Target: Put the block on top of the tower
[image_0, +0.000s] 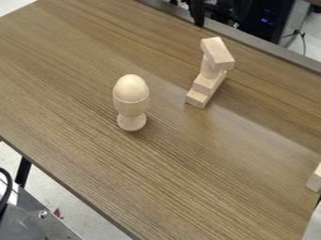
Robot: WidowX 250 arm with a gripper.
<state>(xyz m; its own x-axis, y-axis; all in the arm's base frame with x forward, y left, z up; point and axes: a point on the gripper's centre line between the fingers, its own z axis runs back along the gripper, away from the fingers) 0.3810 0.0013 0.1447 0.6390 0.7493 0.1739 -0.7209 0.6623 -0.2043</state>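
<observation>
At the top edge of the camera view, right of centre, part of the black gripper point(197, 12) hangs over the table's far edge, well above the tower in the view and apart from it. The tower point(212, 72) stands on the upper right of the table: light wooden pieces low down, a narrower piece above them, and a rectangular block point(217, 53) lying slanted across the top. Another light wooden block point(315, 180) is at the right edge of the view, partly cut off.
A wooden egg-shaped piece in a cup point(131, 101) stands upright left of the tower, near the middle of the brown table point(81, 154). Dark equipment point(260, 18) is behind the far edge. A metal surface point(37, 222) lies below the table's near left edge.
</observation>
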